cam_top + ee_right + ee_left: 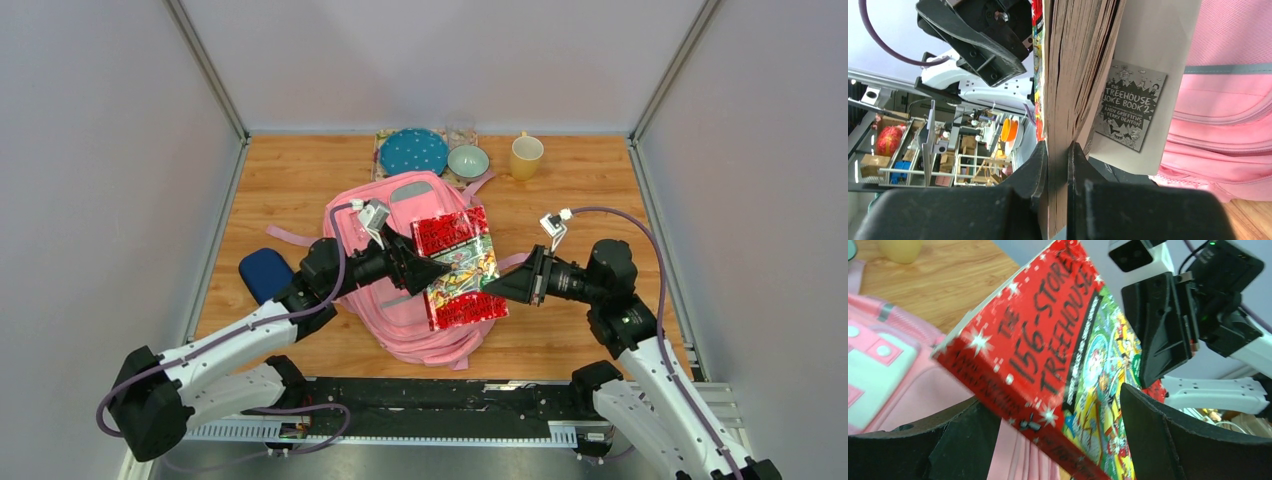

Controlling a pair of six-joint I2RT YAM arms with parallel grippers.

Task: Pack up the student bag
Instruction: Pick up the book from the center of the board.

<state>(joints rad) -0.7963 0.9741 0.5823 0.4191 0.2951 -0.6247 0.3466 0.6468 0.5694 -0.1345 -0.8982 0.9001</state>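
Observation:
The pink student bag (410, 322) lies flat in the middle of the table, and shows in the left wrist view (898, 385) and right wrist view (1228, 110). A red book, "The 156-Storey Treehouse" (460, 265), hangs above it. My right gripper (495, 287) is shut on the book's page edge (1073, 60); its jaws (1058, 150) pinch the page block while the back leaf hangs loose outside them. My left gripper (425, 270) is open, its fingers wide apart on either side of the book's spine edge (1048, 335).
A navy-blue pouch (263, 272) lies left of the bag beside my left arm. At the back stand a teal dotted plate (413, 151), a pale bowl (468, 160), a clear glass (461, 128) and a yellow mug (526, 156). Walls enclose the table.

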